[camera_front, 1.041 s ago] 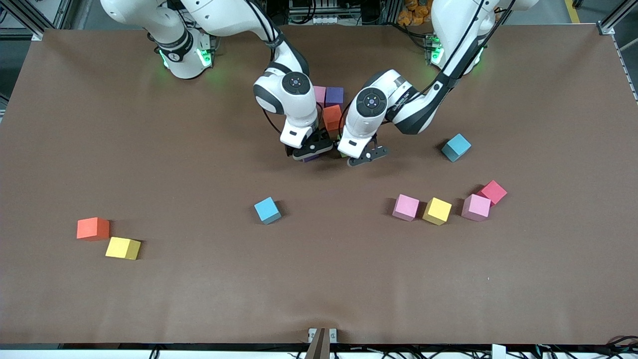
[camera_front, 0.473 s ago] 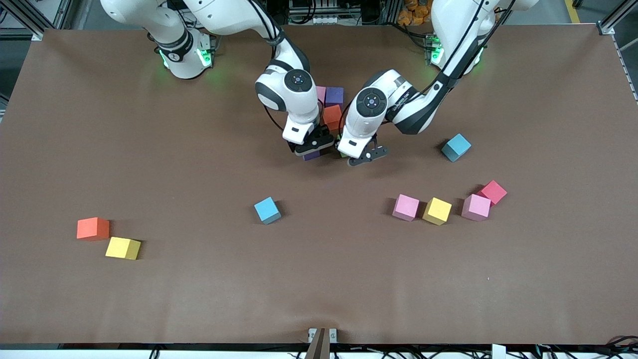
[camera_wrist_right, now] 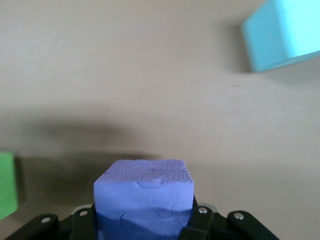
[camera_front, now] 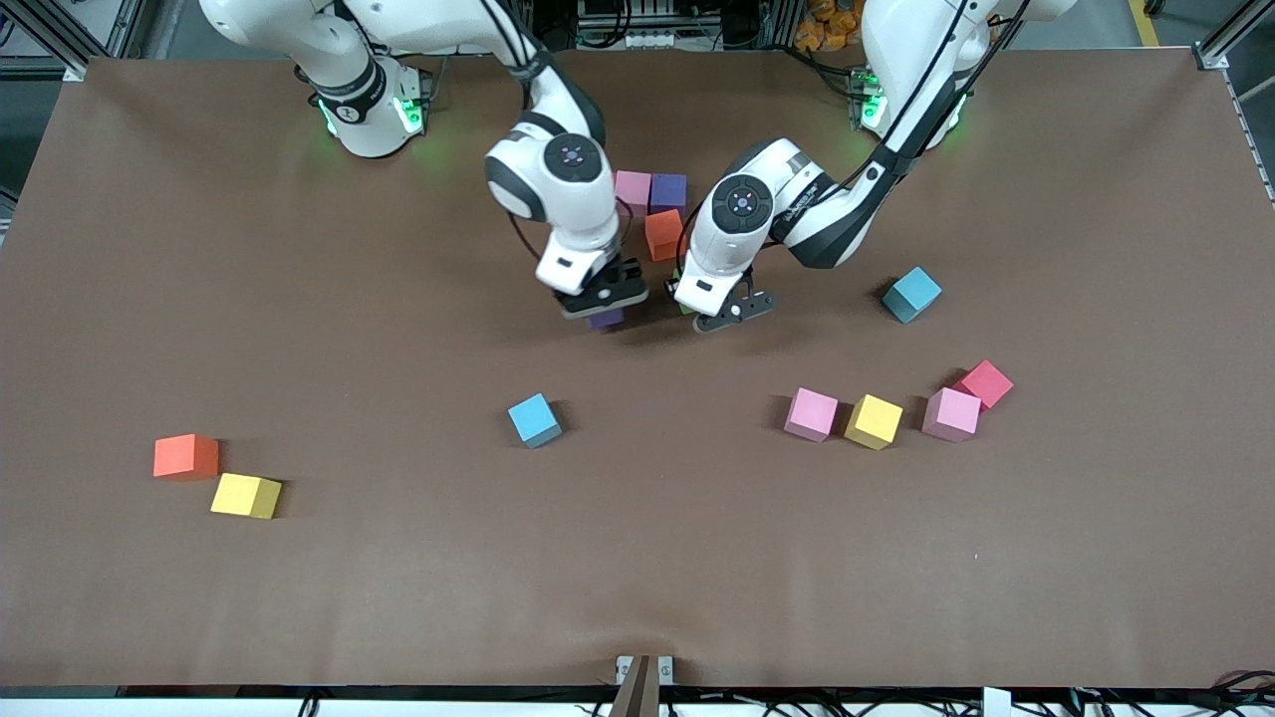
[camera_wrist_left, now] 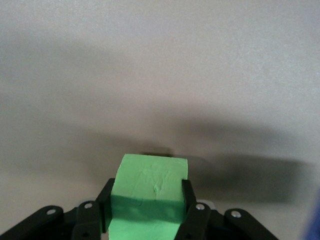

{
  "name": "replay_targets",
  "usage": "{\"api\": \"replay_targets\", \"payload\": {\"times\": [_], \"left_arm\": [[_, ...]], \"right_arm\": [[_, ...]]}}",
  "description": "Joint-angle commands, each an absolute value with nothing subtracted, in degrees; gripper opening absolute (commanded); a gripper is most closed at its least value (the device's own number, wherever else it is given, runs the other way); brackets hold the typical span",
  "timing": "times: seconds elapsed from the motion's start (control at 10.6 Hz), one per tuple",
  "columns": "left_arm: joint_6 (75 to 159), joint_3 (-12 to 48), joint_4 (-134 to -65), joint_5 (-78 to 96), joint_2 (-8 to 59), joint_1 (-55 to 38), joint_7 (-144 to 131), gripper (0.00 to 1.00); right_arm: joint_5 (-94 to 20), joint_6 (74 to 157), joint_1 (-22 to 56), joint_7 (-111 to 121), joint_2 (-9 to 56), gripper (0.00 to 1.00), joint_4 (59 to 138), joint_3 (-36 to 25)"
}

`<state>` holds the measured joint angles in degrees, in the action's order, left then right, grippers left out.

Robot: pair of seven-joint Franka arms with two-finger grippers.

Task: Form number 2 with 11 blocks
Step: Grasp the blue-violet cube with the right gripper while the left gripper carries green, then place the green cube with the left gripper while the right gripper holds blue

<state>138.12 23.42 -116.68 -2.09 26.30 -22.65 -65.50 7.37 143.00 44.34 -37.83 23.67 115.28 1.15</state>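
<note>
- The right gripper point(camera_front: 602, 296) has its fingers clamped on a purple block point(camera_wrist_right: 144, 197), just over the table point(camera_front: 398, 578) near its middle.
- The left gripper point(camera_front: 725, 306) pinches a green block point(camera_wrist_left: 148, 192) right beside it.
- A pink block point(camera_front: 633, 186), another purple block point(camera_front: 668, 189) and an orange block point(camera_front: 663, 234) sit clustered between the two arms.
- Loose blocks lie nearer the front camera: a light blue one point(camera_front: 534, 419), and a pink one point(camera_front: 811, 413) close beside a yellow one point(camera_front: 874, 421).
</note>
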Motion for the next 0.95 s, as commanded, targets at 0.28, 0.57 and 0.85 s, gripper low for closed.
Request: {"api": "replay_targets", "payload": {"times": [0.28, 0.57, 0.85], "left_arm": [[133.4, 24.8, -112.7, -3.6, 26.8, -25.7, -65.1, 0.37], [133.1, 24.5, -111.0, -5.6, 29.0, -28.6, -65.2, 0.37], [131.9, 24.3, -111.0, -8.5, 29.9, -28.5, -65.2, 0.37]], "right_arm": [[4.8, 140.4, 38.7, -47.0, 19.5, 0.0, 117.7, 1.0], [4.7, 140.5, 38.4, -57.5, 19.8, 0.0, 117.7, 0.9], [4.7, 140.5, 38.4, -59.7, 20.0, 0.0, 117.8, 1.0]]}}
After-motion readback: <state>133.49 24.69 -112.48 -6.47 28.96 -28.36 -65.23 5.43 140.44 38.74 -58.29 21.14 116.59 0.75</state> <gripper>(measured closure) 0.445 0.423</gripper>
